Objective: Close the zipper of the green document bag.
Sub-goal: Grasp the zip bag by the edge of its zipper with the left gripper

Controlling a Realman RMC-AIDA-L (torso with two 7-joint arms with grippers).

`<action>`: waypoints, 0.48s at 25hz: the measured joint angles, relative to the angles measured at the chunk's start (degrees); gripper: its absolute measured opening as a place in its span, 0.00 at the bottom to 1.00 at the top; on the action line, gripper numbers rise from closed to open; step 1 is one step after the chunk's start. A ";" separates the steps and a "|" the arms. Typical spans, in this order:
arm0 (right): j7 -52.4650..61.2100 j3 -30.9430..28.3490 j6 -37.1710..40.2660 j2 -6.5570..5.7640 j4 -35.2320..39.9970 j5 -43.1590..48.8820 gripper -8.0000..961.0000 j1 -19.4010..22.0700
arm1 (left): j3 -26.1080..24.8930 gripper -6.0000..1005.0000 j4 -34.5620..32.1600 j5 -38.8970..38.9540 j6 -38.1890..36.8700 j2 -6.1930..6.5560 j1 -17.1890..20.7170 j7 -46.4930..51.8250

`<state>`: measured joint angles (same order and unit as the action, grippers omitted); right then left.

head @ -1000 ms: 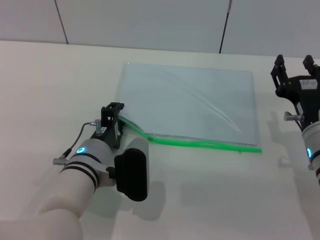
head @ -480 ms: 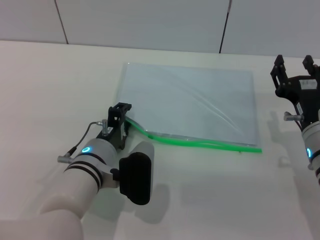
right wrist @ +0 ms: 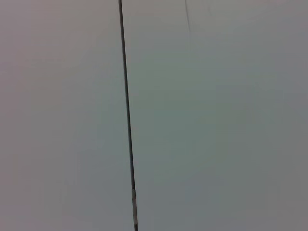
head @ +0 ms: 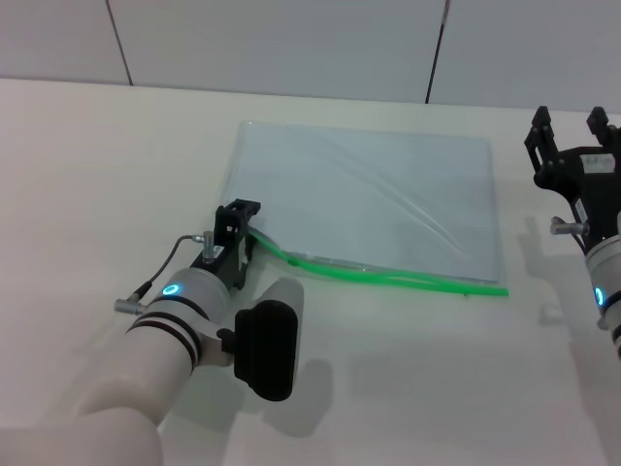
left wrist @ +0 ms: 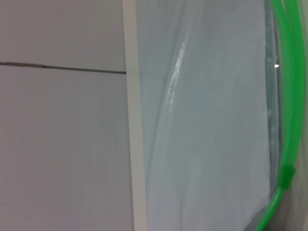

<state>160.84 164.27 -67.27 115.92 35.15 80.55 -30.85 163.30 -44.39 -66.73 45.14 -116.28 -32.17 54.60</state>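
The green document bag point(head: 374, 199) lies flat on the pale table point(head: 107, 165), its translucent face also filling the left wrist view point(left wrist: 207, 125). The zipper point(head: 398, 279) runs along the edge nearest me as a bright green strip, seen too in the left wrist view point(left wrist: 290, 110), and it bows up at its left end. My left gripper point(head: 240, 216) sits at that left end with its fingers part open around the strip. Off the bag's right side, my right gripper point(head: 571, 124) is held above the table, open and holding nothing.
A white panelled wall point(head: 291, 44) with dark seams stands behind the table. The right wrist view holds only that wall and one seam point(right wrist: 127, 120). Bare tabletop lies in front of the bag and to its left.
My left gripper has slid a little to the right along the bag's near edge, and the raised bend in the green strip has moved with it. The right arm has stayed still.
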 joint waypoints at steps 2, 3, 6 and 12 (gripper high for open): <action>0.00 0.00 -0.05 0.00 0.01 0.02 0.68 0.01 | 0.00 0.44 0.00 -0.29 0.00 -0.04 0.00 -0.53; 0.00 0.00 -0.12 0.00 0.00 0.04 0.68 0.02 | 0.00 0.43 0.00 -0.31 0.02 -0.05 0.00 -0.85; 0.00 0.00 -0.33 0.00 0.00 0.05 0.68 0.09 | 0.00 0.40 0.00 -0.36 0.06 -0.07 0.00 -1.23; 0.00 0.00 -0.47 0.09 0.00 0.15 0.68 0.31 | -0.26 0.21 -0.43 -1.10 2.09 -0.21 0.00 -0.73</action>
<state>160.84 164.27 -67.74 116.01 35.16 80.70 -30.54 163.03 -44.82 -67.83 47.23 -116.49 -32.17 53.87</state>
